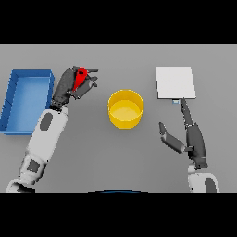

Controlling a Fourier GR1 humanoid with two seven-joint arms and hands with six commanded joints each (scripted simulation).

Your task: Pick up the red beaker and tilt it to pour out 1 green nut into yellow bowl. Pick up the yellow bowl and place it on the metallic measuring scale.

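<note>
Left hand's got the beaker, pour not started yet

Going left to right: there's a shallow blue rectangular tray at the far left, then the left hand with its fingers curled around the small red beaker, held just beside the tray and well left of the round yellow bowl. I can't see any green nut. Over on the right sits the flat square metallic measuring scale, with the right hand near it, fingers straight and spread, holding nothing. Looks like the carry-over step; next it needs to bring the beaker above the bowl and tip gently so only one nut drops.
</note>
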